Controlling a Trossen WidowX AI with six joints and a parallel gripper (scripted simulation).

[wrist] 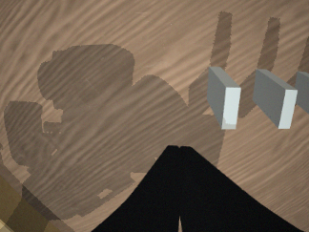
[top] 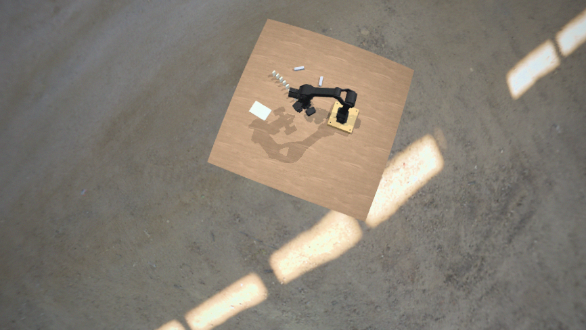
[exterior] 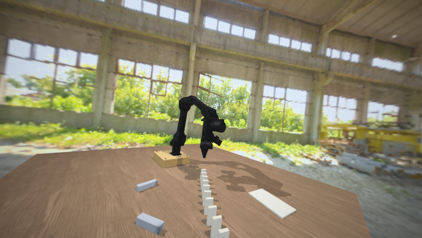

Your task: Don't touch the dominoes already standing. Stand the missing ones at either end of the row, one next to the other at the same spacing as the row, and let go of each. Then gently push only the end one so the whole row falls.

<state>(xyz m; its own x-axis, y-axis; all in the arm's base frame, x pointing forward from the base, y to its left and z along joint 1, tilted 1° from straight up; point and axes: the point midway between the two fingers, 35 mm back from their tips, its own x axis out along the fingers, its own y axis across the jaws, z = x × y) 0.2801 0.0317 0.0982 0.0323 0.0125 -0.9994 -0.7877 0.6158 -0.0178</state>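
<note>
A row of several thin white dominoes (top: 281,78) (exterior: 208,201) stands upright, evenly spaced. The arm hides part of it in the top view. The end domino nearest the robot base (exterior: 203,170) (wrist: 231,106) stands upright. My gripper (exterior: 203,157) (wrist: 176,157) is shut with nothing between its fingertips. It hangs above the table near that end of the row. In the wrist view its tips appear below and left of the end domino, with a visible gap. The row's front end is cut off by the lower edge of the exterior view.
Two grey-blue blocks lie on one side of the row: one block (top: 298,68) (exterior: 149,223) near its far end, another block (top: 321,81) (exterior: 146,185) nearer the base. A flat white plate (top: 260,110) (exterior: 272,203) lies on the other side. The arm stands on a wooden base (top: 348,128) (exterior: 165,161).
</note>
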